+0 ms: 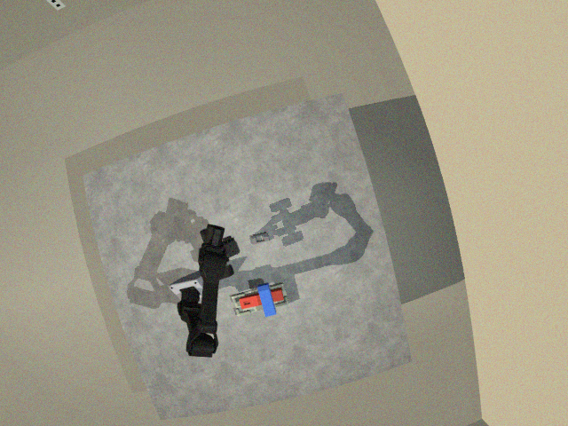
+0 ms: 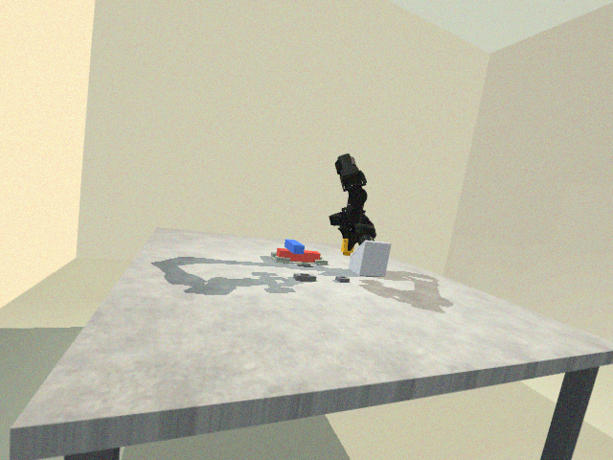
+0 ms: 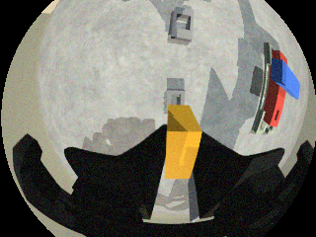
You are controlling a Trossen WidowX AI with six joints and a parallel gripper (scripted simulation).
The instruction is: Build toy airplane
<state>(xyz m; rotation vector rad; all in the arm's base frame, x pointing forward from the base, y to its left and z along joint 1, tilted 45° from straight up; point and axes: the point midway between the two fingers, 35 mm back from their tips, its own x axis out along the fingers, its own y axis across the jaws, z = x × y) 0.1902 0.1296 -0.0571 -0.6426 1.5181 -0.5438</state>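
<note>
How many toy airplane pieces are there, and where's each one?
3: the red body in the cradle, the blue wing across its top, and the yellow tail fin gripped by the hand. The arm could hide more.

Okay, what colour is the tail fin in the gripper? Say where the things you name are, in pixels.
Yellow-orange; the tail fin [image 2: 345, 246] [image 3: 181, 154] shows best in the wrist view.
</note>
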